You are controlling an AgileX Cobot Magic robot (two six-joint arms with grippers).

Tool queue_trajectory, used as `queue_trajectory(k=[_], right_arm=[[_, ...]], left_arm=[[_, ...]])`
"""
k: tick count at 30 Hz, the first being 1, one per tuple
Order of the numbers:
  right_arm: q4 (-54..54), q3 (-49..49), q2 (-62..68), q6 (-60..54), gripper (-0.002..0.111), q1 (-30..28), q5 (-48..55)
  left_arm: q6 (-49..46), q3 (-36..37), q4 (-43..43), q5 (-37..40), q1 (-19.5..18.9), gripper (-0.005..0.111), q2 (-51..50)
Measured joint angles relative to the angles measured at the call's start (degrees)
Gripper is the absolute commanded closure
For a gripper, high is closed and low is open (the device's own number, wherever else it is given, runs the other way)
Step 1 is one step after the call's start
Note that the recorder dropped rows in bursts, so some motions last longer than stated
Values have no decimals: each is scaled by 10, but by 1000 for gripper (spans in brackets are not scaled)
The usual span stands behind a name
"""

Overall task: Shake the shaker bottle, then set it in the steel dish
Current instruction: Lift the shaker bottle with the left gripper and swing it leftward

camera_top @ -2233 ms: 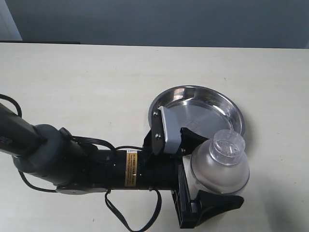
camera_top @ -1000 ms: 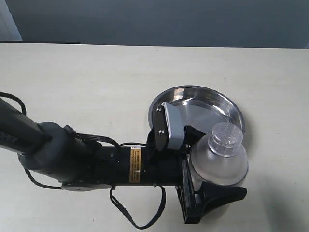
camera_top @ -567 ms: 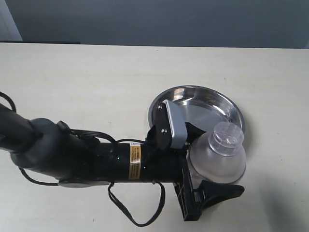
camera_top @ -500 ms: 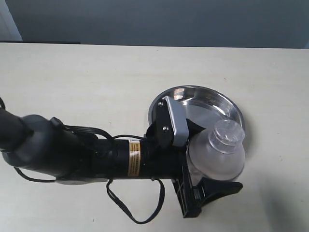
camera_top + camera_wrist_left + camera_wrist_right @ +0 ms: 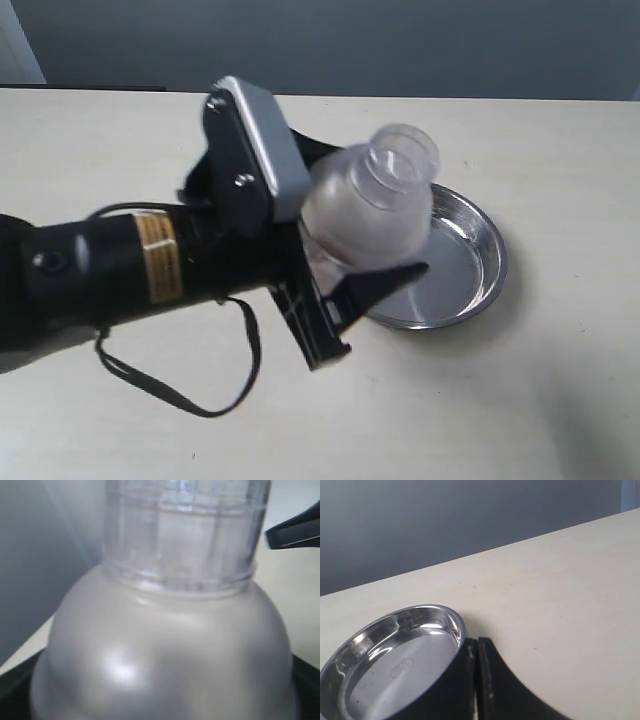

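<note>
On the pale beige worktop (image 5: 120, 140) lies the round shiny steel dish (image 5: 470, 260), above whose left edge the left gripper (image 5: 360, 228), spread wide, clamps the tilted, frosted-domed clear plastic shaker bottle (image 5: 378, 195), while the right gripper (image 5: 477, 680) sits closed and empty beside the dish's rim.

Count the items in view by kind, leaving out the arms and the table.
Clear plastic shaker bottle with frosted dome: 1
Round shiny stainless-steel dish: 1
Total: 2

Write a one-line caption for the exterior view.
Left gripper holds the shaker bottle aloft and tilted, close to the empty steel dish.
</note>
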State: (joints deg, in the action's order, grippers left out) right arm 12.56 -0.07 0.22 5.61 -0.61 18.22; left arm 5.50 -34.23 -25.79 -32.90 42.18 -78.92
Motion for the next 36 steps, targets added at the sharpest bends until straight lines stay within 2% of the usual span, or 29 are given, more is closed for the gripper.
queue_trajectory(k=[4, 7, 11, 16, 18, 20, 22, 23, 24, 25, 26, 28, 29, 31, 32, 34, 35, 36], right_arm=[[0, 0, 0, 0, 109, 0, 0], [0, 0, 0, 0, 109, 0, 0], [0, 0, 0, 0, 109, 0, 0], [0, 0, 0, 0, 109, 0, 0], [0, 0, 0, 0, 109, 0, 0], [0, 0, 0, 0, 109, 0, 0], [0, 0, 0, 0, 109, 0, 0], [0, 0, 0, 0, 109, 0, 0], [0, 0, 0, 0, 109, 0, 0], [0, 0, 0, 0, 109, 0, 0], [0, 0, 0, 0, 109, 0, 0], [0, 0, 0, 0, 109, 0, 0], [0, 0, 0, 0, 109, 0, 0], [0, 0, 0, 0, 109, 0, 0], [0, 0, 0, 0, 109, 0, 0], [0, 0, 0, 0, 109, 0, 0], [0, 0, 0, 0, 109, 0, 0], [0, 0, 0, 0, 109, 0, 0]], left_arm=[[-136, 13, 173, 56, 0, 106, 108], [-210, 13, 258, 69, 0, 106, 185], [-291, 26, 385, 115, 0, 106, 233], [-336, 147, 557, 102, 0, 106, 201], [-322, 177, 583, 101, 0, 106, 195], [-308, 180, 567, 90, 0, 107, 215], [-304, 154, 532, 61, 0, 107, 261], [-349, 121, 543, 29, 0, 107, 309], [-393, 109, 583, 11, -4, 107, 326], [-487, 113, 701, -19, -17, 107, 332], [-525, 128, 768, -30, -27, 107, 320], [-540, 161, 837, -26, -37, 107, 289], [-527, 169, 832, -4, -37, 107, 276], [-418, 125, 652, 58, -20, 107, 307], [-421, 103, 632, 51, -20, 107, 320], [-516, 114, 763, 0, -47, 107, 293], [-542, 126, 830, 5, -62, 107, 256], [-544, 124, 828, 42, -63, 107, 246]])
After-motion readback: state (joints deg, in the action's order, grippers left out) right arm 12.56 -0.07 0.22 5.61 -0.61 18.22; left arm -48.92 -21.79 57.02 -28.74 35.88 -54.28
